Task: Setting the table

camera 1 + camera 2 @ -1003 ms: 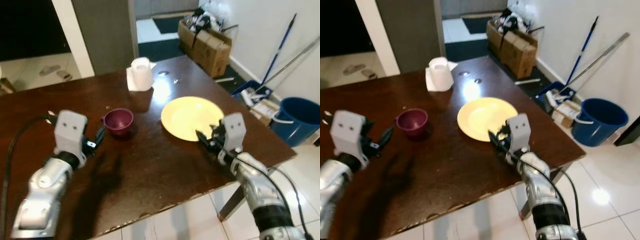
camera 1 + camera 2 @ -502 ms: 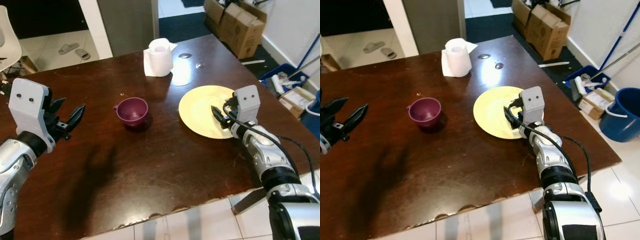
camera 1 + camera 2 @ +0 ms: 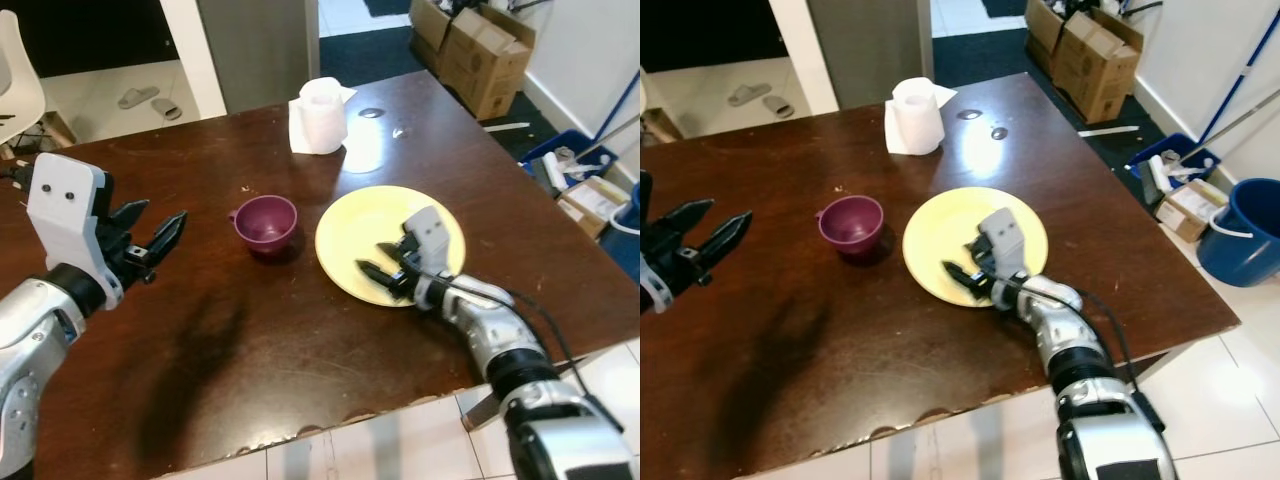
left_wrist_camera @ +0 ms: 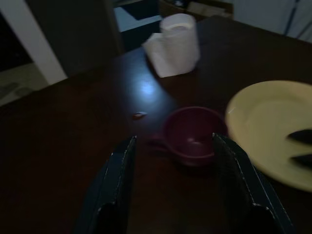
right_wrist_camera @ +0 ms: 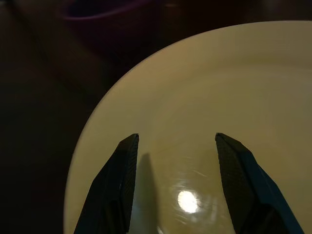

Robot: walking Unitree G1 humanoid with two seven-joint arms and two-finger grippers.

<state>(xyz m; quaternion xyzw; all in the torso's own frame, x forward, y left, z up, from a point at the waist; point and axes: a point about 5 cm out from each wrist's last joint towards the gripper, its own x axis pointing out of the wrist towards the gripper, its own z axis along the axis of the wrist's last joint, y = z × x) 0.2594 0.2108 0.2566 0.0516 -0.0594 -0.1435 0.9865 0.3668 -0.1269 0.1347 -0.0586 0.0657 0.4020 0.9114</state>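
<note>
Fingers of our right gripper (image 3: 378, 275) spread wide over the yellow plate (image 3: 372, 222) — not gripping. Left gripper (image 3: 155, 238) open too, aimed at the purple cup (image 3: 266, 220) beside the plate, mid-counter (image 3: 300, 330).

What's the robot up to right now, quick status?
Right gripper open, fingers over the yellow plate. Left gripper open, aimed at the purple cup. Paper roll far off, nothing in the way.
</note>
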